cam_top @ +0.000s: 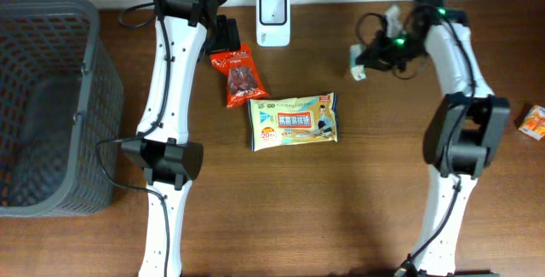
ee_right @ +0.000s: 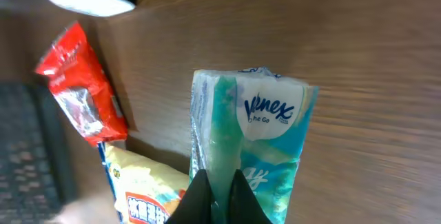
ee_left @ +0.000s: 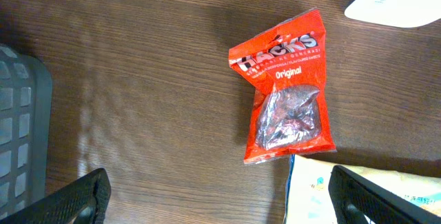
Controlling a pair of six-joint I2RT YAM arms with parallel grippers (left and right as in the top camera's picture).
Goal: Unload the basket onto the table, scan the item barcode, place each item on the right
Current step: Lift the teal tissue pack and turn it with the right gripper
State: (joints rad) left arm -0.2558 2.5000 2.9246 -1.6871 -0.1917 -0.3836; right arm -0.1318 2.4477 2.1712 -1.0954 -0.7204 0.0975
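right hand (ee_right: 219, 191): clamped on Kleenex tissue pack (ee_right: 265, 134), fingers pinching one end | Kleenex tissue pack: over table (cam_top: 358, 209), right of white scanner (cam_top: 272, 19), apart from it | left hand (ee_left: 224, 196): wide open, above red Hacks bag (ee_left: 286, 89)

Item: tissue pack (ee_right: 258, 141). Soft pocket pack in a teal-and-white wrapper, with a white Kleenex label near one end. Gripped at the other end by the closed right gripper (ee_right: 217, 196), well right of the scanner.

Item: barcode scanner (cam_top: 272, 19). Small white upright unit with a dark window, standing at the table's far edge, near centre.
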